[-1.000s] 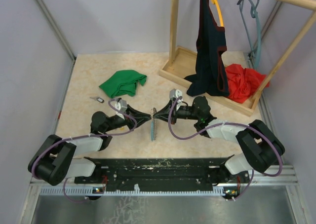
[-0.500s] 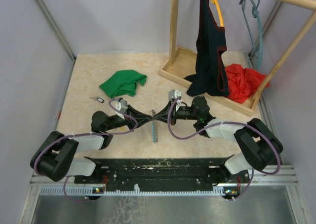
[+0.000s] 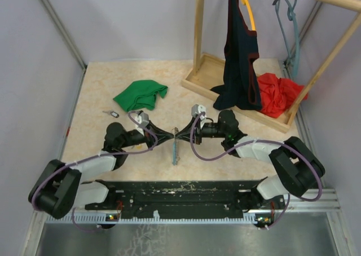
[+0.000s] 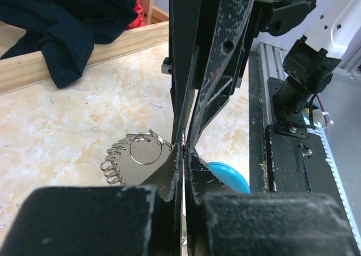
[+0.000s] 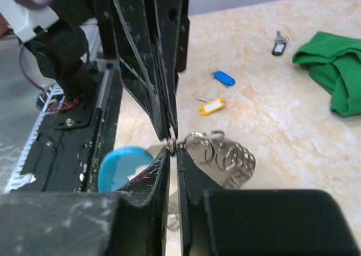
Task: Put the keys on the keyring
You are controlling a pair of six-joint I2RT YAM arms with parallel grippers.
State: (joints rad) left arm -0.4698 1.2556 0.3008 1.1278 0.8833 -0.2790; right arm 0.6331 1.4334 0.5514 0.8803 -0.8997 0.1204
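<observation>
My left gripper (image 3: 170, 135) and right gripper (image 3: 181, 133) meet tip to tip over the table's front middle. Both are shut on the keyring (image 3: 174, 149), which hangs between them with its light blue band down. In the left wrist view my left gripper (image 4: 185, 150) pinches a ring, with the chain of rings (image 4: 131, 154) to the left and the blue band (image 4: 230, 176) to the right. In the right wrist view my right gripper (image 5: 172, 149) pinches the same ring beside the chain (image 5: 228, 156). A blue key (image 5: 224, 78), a yellow key (image 5: 210, 106) and a dark key (image 5: 277, 44) lie on the table.
A green cloth (image 3: 141, 94) lies at the back left, with the dark key (image 3: 111, 114) in front of it. A wooden rack (image 3: 198, 36) at the back right holds a dark garment (image 3: 240, 64). A red cloth (image 3: 277, 92) lies on the rack's base.
My left arm's elbow has swung lower and to the left. Both grippers stay together on the keyring, which hangs much as before.
</observation>
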